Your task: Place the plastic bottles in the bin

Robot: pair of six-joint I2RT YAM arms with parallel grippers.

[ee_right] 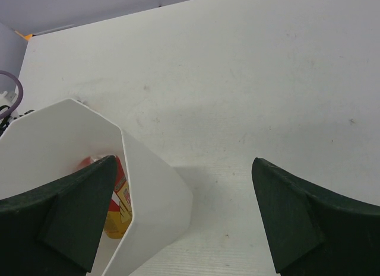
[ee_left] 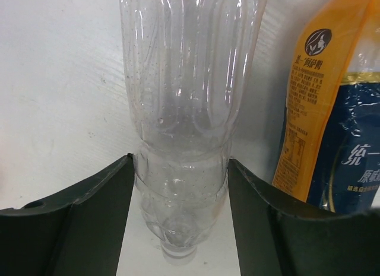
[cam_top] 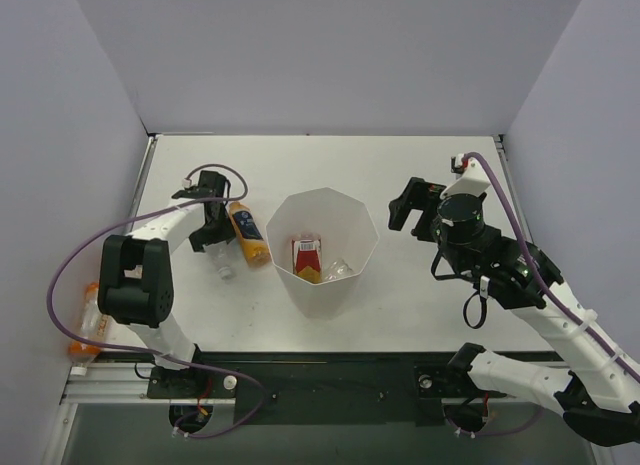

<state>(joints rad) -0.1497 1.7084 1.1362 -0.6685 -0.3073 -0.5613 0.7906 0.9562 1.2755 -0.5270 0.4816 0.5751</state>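
A clear empty plastic bottle (ee_left: 184, 104) lies on the table with its cap toward the camera. My left gripper (ee_left: 181, 199) is shut on its upper body, both fingers pressing its sides. Beside it lies a bottle of orange liquid with a dark blue label (ee_left: 332, 121). From above, the left gripper (cam_top: 210, 230) sits left of that orange bottle (cam_top: 248, 235), with the clear bottle (cam_top: 222, 265) under it. The white faceted bin (cam_top: 285, 210) stands mid-table, holding a red-labelled bottle (cam_top: 307, 257) and a clear one (cam_top: 338, 270). My right gripper (cam_top: 405, 210) hovers open and empty right of the bin (ee_right: 154, 193).
Another orange bottle (cam_top: 90, 320) lies at the far left, beyond the table's edge beside the left arm's base. A purple cable (cam_top: 70, 255) loops around the left arm. Grey walls enclose the table on three sides.
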